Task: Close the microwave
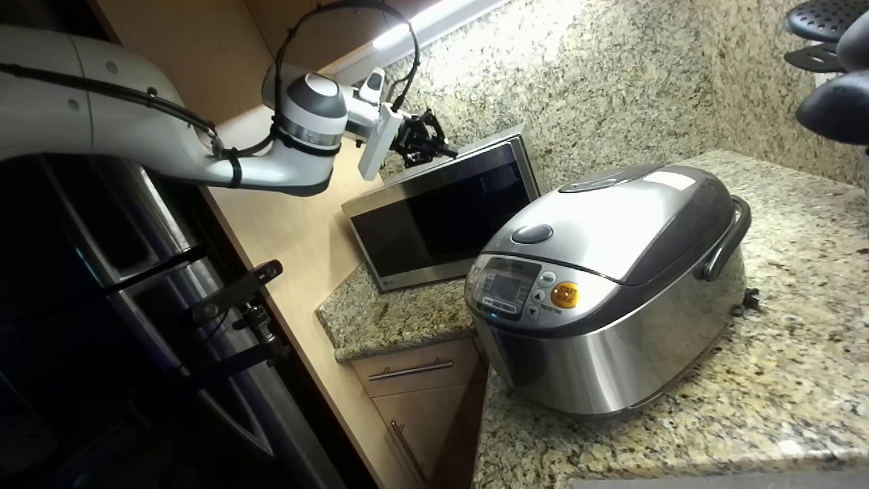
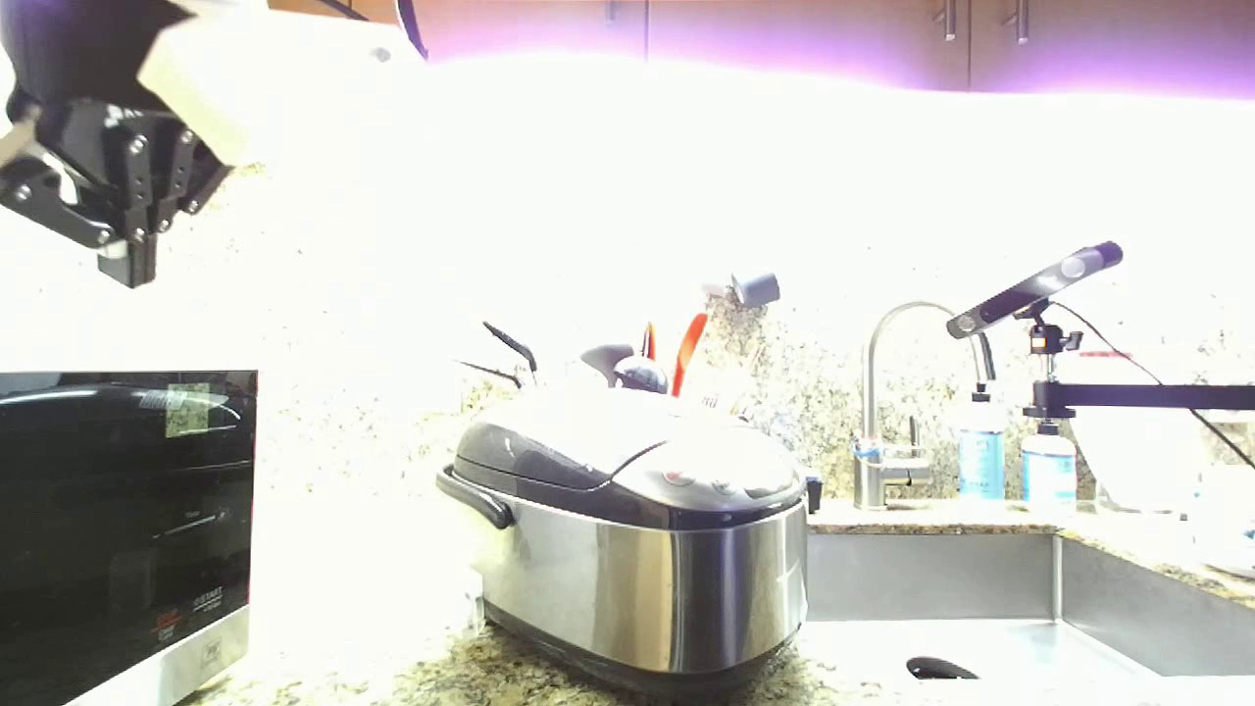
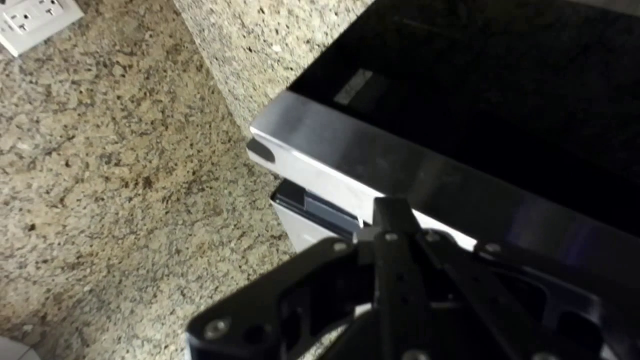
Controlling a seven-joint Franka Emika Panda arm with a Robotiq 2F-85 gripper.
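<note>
The microwave (image 1: pixel 434 227) stands on the counter with its dark glass front and silver frame. In an exterior view it is partly cut off at the left edge (image 2: pixel 123 490). In the wrist view its door (image 3: pixel 345 132) is ajar, with a dark gap between it and the silver body (image 3: pixel 300 227). My gripper (image 1: pixel 449 151) is near the microwave's top edge; it also shows above the microwave (image 2: pixel 129 263) with its fingertips together. In the wrist view the shut fingertips (image 3: pixel 387 220) overlap the door's edge and the gap. I cannot tell whether they touch. They hold nothing visible.
A large silver rice cooker (image 1: pixel 611 285) stands beside the microwave on the granite counter (image 1: pixel 801 380). A speckled backsplash (image 1: pixel 611 81) rises behind. Dark utensils (image 1: pixel 838 102) hang at the right. A sink (image 2: pixel 931 579) and a mounted camera (image 2: pixel 1034 289) lie beyond the cooker.
</note>
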